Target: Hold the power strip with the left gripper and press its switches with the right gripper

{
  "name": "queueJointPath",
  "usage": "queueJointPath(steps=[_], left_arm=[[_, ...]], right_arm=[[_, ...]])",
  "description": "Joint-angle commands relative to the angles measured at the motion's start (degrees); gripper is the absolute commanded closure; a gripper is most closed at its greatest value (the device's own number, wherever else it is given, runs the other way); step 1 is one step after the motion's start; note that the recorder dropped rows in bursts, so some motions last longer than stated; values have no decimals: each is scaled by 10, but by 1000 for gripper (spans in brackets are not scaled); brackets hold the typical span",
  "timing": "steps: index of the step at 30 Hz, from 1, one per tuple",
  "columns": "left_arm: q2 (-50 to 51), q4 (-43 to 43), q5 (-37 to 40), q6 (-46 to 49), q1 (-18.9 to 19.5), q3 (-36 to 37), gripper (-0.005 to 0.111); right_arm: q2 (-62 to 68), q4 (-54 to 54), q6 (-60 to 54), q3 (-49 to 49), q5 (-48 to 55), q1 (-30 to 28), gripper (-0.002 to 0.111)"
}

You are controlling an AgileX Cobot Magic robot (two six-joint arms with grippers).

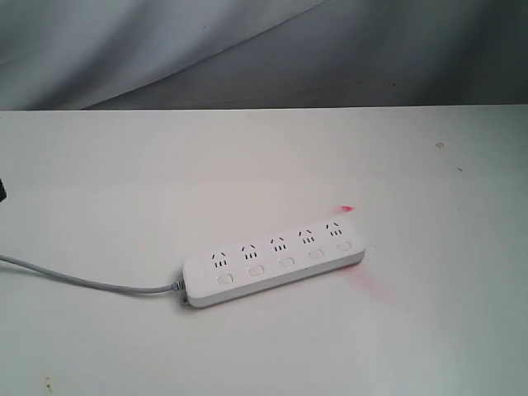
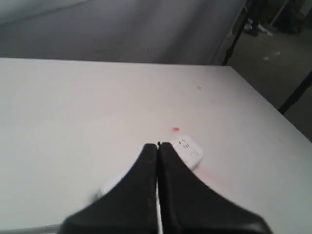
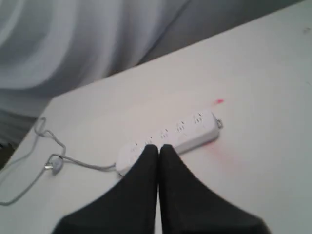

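Pressing together tip to tip, the black tapered fingers of the left gripper (image 2: 157,145) are closed with nothing between them, just a thin seam down the middle. Same story on the other arm: the right gripper (image 3: 158,146), black and tapered too, has its fingers sealed on thin air. Neither one has hold of anything.

Beyond the left fingertips, both rounded ends of the long flat white plastic power strip (image 2: 189,150) peek out; the fingers hide the middle of it. Past the right gripper's tips the strip (image 3: 195,129) shows more of its length, its thin grey cord (image 3: 73,161) trailing off in loose loops.

Over to the exterior view: the power strip (image 1: 276,256) lies flat and free on the plain white tabletop (image 1: 124,181), angled a little, cord end to the left. Its five small white rounded push-button switches (image 1: 286,262) run in a row, one under each socket set. The cord (image 1: 82,281) snakes away to the left edge. A small red spot (image 1: 346,209) sits near the strip's right end, with a pale pink smear (image 1: 367,285) beside that end. Grey draped cloth (image 1: 247,49) hangs behind the table.
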Motion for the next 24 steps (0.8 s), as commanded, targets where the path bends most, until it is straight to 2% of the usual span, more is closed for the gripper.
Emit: queueJointPath(steps=[1,5,7,8,11,13,18,24], left_arm=[[-2,10,-126,-10,-1,52,107],[-2,37,-218,-8,-1,114,107],[-4,38,-281,-8,-1,179,107],[-4,38,-293,-8,-1,196,107],[-4,38,-351,-8,-1,263,107],[-4,38,-363,-8,-1,290,107],[-4,36,-388,-8,-1,300,107],[-4,36,-383,-8,-1,300,107]], right_arm=[[29,-66,42,98,-213,0,108],[49,-191,165,163,-252,0,108],[49,-301,289,216,-260,0,108],[49,-326,307,224,-262,0,108],[49,-392,319,250,-288,0,108],[49,-409,319,261,-291,0,108],[49,-425,319,291,-310,0,108],[49,-423,328,296,-320,0,108]])
